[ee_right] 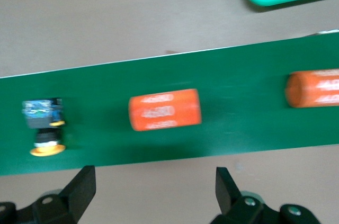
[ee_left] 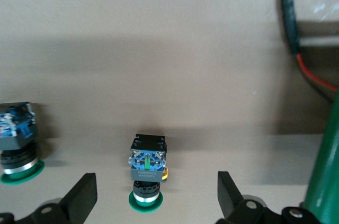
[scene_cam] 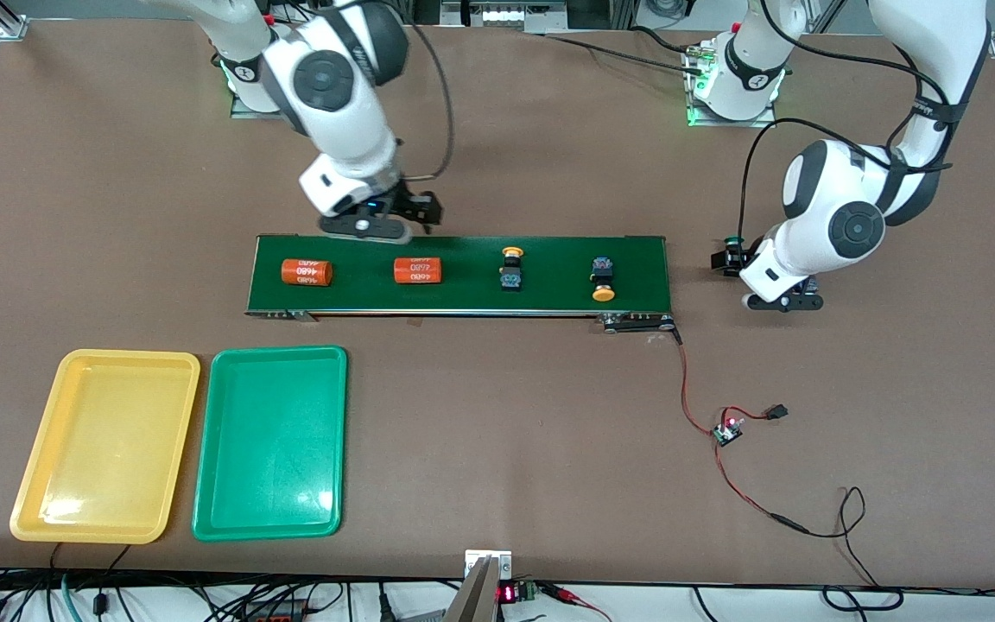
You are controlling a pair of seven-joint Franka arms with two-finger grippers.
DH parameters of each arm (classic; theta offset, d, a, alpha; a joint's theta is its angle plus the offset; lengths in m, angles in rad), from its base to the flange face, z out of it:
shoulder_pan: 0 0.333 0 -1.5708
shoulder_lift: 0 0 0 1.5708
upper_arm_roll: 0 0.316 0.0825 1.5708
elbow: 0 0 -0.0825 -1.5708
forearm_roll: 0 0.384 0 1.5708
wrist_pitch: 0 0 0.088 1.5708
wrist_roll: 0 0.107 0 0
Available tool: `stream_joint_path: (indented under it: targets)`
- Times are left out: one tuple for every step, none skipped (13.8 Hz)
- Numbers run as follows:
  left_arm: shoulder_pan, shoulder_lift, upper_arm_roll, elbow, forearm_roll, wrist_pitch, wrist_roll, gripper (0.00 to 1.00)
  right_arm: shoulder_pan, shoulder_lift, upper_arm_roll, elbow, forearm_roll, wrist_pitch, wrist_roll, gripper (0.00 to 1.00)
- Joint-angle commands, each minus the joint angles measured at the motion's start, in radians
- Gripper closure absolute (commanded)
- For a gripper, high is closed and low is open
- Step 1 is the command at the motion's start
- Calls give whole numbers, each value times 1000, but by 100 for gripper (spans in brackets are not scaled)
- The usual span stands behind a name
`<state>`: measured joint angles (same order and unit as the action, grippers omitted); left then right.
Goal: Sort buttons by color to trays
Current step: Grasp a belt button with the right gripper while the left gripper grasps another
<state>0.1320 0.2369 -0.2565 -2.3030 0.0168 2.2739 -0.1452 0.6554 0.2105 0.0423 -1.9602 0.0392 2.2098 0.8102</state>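
Two green buttons lie on the bare table off the belt's end, toward the left arm's end; one (ee_left: 147, 173) lies between the fingers of my open left gripper (ee_left: 156, 192), the other (ee_left: 16, 147) beside it. In the front view my left gripper (scene_cam: 726, 259) is low there and one green cap (scene_cam: 732, 240) shows. Two yellow buttons (scene_cam: 511, 268) (scene_cam: 604, 281) lie on the belt; one shows in the right wrist view (ee_right: 45, 128). My right gripper (scene_cam: 415, 207) (ee_right: 153, 181) is open and empty over the belt. The yellow tray (scene_cam: 104, 441) and green tray (scene_cam: 273, 441) hold nothing.
The dark-green conveyor belt (scene_cam: 463, 294) carries two orange "4680" cylinders (scene_cam: 307, 272) (scene_cam: 418, 270). A red wire with a small board (scene_cam: 728, 429) runs from the belt's end toward the front camera. The trays lie side by side, nearer the front camera than the belt.
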Motion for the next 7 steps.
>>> stream_joint_path:
  targets:
    - [3,-11,3,-91,3,143,96,0,44,151,-12,168,-12,-13,70,0]
    - [3,-5,14,-111,3,188,127,0,56,177,-16,187,-27,-13,72,0]
    - [3,7,17,-116,3,206,130,0,56,193,-18,198,-47,-12,69,0]
    - [3,24,19,-116,3,210,130,0,56,205,-18,201,-59,-10,67,0]
    - [3,38,19,-118,3,223,130,0,56,208,-18,199,-64,-10,67,0]
    - [3,42,19,-128,3,236,131,0,56,208,-19,199,-64,-9,67,0]
    - [3,48,19,-131,3,234,128,5,59,217,-31,205,-64,-7,69,0]
